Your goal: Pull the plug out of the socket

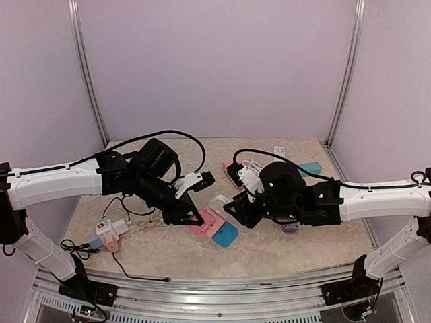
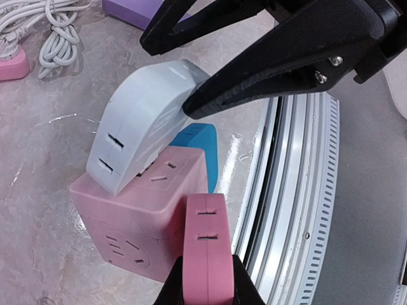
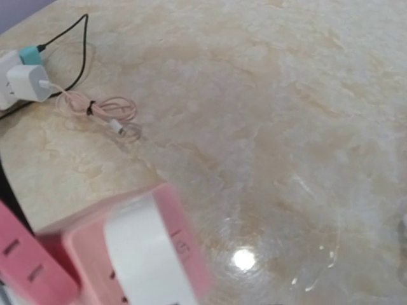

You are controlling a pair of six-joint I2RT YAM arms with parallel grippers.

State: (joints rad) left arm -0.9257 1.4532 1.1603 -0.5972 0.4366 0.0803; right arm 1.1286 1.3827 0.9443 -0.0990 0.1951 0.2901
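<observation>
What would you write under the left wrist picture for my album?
Right hand pinches a grey plug tilting off the pink socket cube.

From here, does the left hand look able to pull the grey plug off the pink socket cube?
Probably not. The left hand holds the dark pink plug; the right hand already sits at the grey plug, one finger against it, and the plug is tilted atop the pink socket cube with nothing above it.

**Tight at socket, room behind**

Both claws crowd the pink socket (image 1: pixel 204 223): left claw (image 1: pixel 195 219) on its left, right claw (image 1: pixel 232 210) just right. Blue plug (image 1: pixel 225 234) blocks near side. Charger cluster (image 1: pixel 108 233) w/ cables clutters table (image 1: pixel 269 252) left. Far centre open.
</observation>
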